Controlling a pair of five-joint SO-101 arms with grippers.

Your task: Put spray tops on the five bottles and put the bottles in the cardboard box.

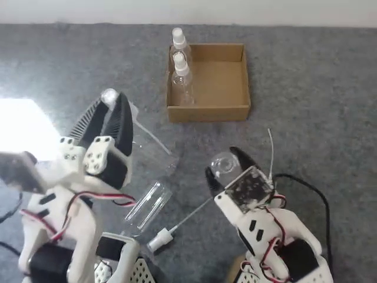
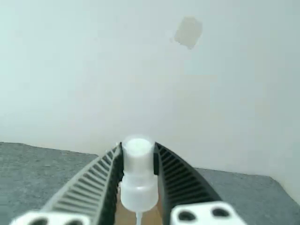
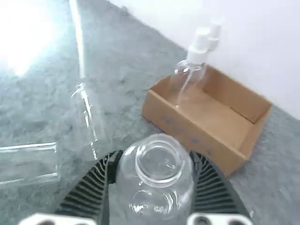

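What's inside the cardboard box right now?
Two clear bottles with white spray tops stand against one side wall of the cardboard box. The rest of its floor looks bare; the bottles cover the bit of floor beneath them.

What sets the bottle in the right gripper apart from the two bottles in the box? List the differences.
The bottle in the right gripper has an open neck, no top; the two boxed bottles wear white spray tops. The gripped bottle is clamped between fingers; the boxed bottles stand in the box. All are clear.
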